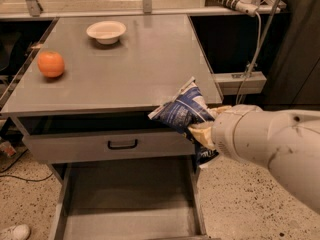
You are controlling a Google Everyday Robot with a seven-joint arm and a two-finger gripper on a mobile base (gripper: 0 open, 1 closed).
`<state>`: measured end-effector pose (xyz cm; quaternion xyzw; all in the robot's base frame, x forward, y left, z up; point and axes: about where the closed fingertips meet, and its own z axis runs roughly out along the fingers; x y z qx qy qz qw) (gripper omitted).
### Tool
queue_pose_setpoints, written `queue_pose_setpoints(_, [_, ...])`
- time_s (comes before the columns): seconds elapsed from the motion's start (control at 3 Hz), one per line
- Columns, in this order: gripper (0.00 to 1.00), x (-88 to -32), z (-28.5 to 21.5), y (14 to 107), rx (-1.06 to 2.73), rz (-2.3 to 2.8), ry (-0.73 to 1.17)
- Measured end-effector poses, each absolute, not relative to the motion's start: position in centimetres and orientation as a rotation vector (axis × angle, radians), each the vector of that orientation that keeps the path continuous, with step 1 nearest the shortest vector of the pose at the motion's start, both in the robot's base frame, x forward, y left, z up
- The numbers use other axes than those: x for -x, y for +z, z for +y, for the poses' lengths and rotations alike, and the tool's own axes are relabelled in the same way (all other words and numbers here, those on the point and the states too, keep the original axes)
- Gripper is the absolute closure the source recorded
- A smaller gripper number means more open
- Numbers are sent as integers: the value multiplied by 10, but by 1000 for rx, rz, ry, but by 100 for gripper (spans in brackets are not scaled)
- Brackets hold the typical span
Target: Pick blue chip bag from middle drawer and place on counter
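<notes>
Blue chip bag (181,109) in hand (201,132), at counter (131,70) front edge

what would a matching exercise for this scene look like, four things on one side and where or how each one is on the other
Things:
1. orange
2. white bowl
3. blue chip bag
4. middle drawer

Places or states:
a. pulled open, below the counter
b. held in the air by the gripper, at the counter's front right corner
c. on the counter, towards the back
d. on the counter, near its left edge

Pairs: 1-d, 2-c, 3-b, 4-a
</notes>
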<state>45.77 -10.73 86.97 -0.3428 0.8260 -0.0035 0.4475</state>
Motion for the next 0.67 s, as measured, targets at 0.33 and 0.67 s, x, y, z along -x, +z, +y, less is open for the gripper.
queue_pose_setpoints(0.33, [100, -497, -90, 889, 885, 2003, 10])
queue_pose_setpoints(0.67, [100, -531, -66, 915, 938, 1943, 18])
